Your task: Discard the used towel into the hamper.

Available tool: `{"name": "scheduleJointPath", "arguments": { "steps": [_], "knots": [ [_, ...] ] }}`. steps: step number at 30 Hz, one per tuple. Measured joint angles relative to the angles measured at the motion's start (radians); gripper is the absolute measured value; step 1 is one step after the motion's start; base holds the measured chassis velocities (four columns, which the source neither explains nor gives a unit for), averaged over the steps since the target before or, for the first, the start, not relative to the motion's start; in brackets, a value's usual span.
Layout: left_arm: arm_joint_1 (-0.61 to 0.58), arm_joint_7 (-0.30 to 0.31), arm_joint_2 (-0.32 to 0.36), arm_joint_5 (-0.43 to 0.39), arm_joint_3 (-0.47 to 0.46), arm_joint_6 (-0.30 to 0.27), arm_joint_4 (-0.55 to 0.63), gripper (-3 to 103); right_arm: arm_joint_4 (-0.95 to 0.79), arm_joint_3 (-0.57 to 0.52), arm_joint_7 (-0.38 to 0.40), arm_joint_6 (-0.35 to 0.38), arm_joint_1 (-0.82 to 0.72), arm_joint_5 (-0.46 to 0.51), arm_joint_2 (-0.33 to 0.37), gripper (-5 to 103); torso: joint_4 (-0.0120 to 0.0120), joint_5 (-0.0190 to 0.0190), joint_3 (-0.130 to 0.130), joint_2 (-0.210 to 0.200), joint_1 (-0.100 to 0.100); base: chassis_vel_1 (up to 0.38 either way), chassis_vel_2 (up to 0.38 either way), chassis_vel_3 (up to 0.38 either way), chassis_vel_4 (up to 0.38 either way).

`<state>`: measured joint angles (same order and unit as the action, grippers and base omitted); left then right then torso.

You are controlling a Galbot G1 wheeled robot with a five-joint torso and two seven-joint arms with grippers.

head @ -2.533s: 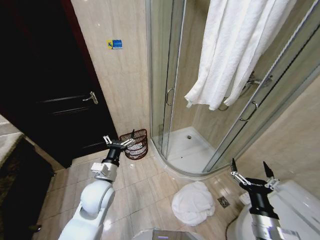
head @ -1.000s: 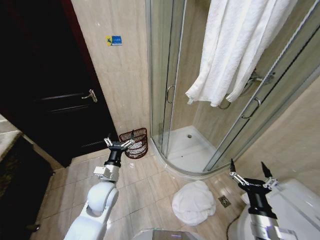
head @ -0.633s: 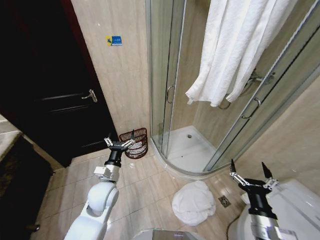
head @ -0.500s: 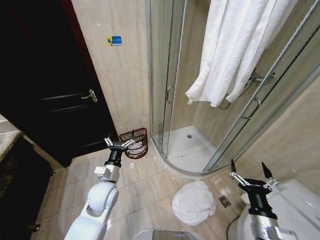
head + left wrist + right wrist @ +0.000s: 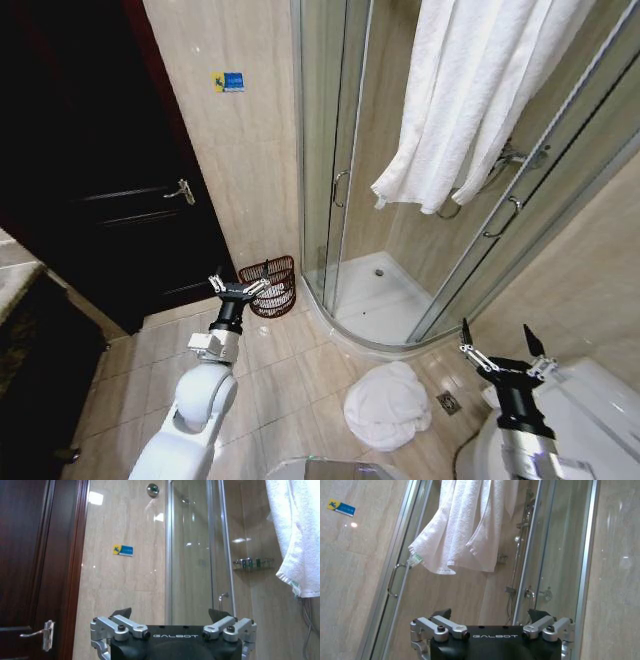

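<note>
— Down by the floor tiles, what lies nearest?
— Crumpled white towel (image 5: 387,405), between my arms, just outside the shower tray (image 5: 385,300).
— Fingers?
— Right gripper (image 5: 497,345) spread wide, empty, near the toilet (image 5: 590,410). Left gripper (image 5: 238,284) likewise wide, empty.
— Hamper?
— Hamper (image 5: 272,287) farther off, against the wall beside the shower door (image 5: 330,150).

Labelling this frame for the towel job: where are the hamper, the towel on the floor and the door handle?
hamper (image 5: 283,270), head view, upper rim.
towel (image 5: 385,408), head view, middle of heap.
door handle (image 5: 181,192), head view, lever.
</note>
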<state>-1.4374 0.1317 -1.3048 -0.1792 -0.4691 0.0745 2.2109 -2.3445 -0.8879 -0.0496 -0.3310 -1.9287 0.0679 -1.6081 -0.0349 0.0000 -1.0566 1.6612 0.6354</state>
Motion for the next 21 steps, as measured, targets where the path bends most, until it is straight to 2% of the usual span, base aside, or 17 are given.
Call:
{"name": "scheduleJointPath", "arguments": {
  "steps": [21],
  "knots": [
    [0.000, 0.000, 0.000, 0.000, 0.000, 0.000, 0.000, 100, 0.000, 0.000, 0.000, 0.000, 0.000, 0.000, 0.000, 100, 0.0000, 0.0000, 0.002, -0.003, -0.001, 0.000, 0.000, 0.000, 0.000]
  ]
}}
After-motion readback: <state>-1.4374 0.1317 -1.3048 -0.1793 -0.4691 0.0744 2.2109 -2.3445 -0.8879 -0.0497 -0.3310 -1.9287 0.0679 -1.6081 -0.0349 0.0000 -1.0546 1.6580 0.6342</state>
